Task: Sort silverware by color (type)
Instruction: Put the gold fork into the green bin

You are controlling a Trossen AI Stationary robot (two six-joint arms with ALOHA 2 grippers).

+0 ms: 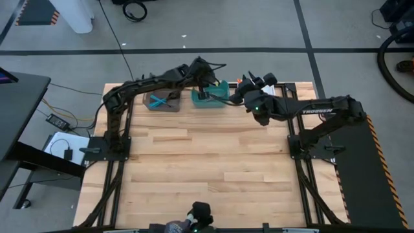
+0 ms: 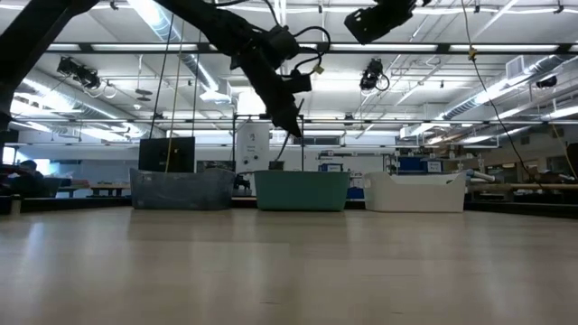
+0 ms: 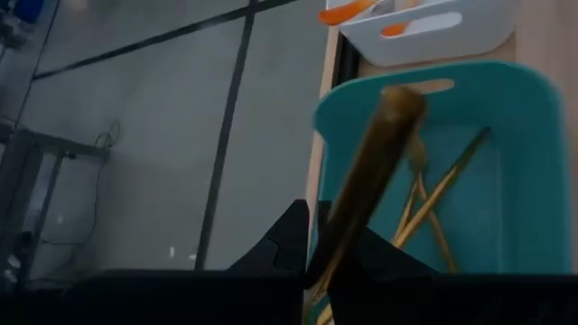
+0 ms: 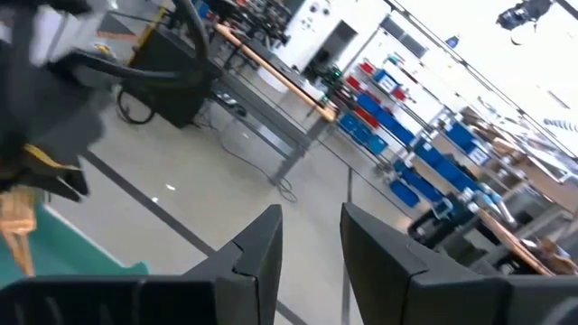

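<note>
From above, the left end effector hangs over the green bin, with the grey bin and its blue forks off to one side. The right end effector waits close by, on the other side of the green bin.

From desk height, three bins stand in a row on the desk, and the white bin is the one on the right.

At the left wrist, the fingers are closed on a gold fork right above the green bin, where more gold forks lie. The fork looks thin, light, stiff and slippery, so its handle is the best place to hold.

At the right wrist, the fingers stand apart and hold nothing.
</note>
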